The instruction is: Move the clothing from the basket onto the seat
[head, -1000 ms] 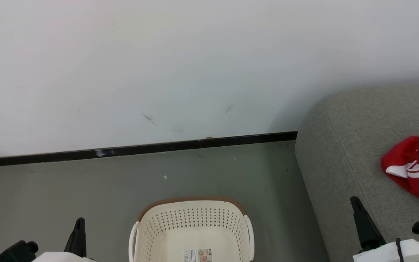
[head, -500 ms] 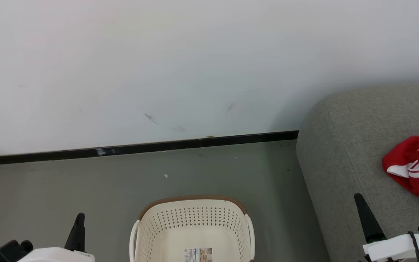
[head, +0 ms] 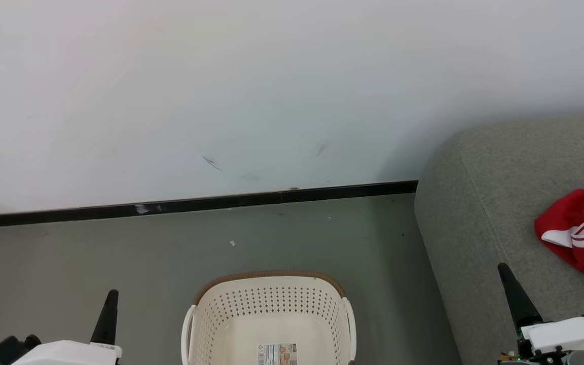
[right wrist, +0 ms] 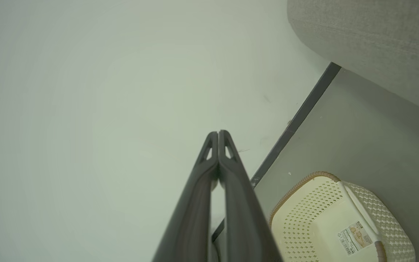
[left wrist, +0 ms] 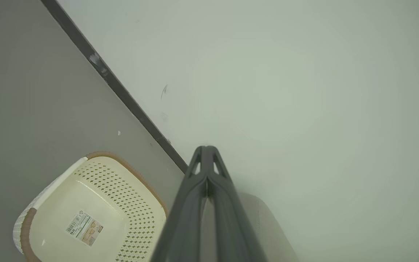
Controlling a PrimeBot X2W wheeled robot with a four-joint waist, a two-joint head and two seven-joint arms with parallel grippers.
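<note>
**A:** How does the clothing look, and where is it?

**B:** The red clothing (head: 582,237) lies crumpled at the right edge of the head view, on the grey fabric sofa (head: 479,203). It has white trim and stripes. A dark, white-edged character on it is cut off by the frame, so I cannot read it. How many garments are in the heap I cannot tell.

**A:** And the basket?

**B:** The cream-white laundry basket (head: 266,304) stands on the grey floor (head: 119,253) at bottom centre, near the sofa but apart from it. It has perforated sides, a brown woven-look rim and white side handles. Its pale bottom is in plain sight.

**A:** The grippers?

**B:** The left gripper (head: 111,296) is at the lower left, over the floor, its two dark fingers pressed together with nothing between them. The right gripper (head: 504,271) is at the lower right, over the sofa, also closed tight and holding nothing. Both wrist views show the fingertips meeting against the pale wall (head: 271,76).

**A:** Any writing?

**B:** A paper label (head: 277,353) is stuck to the basket's bottom. It carries a barcode and a small picture, but the print is too small to read.
</note>
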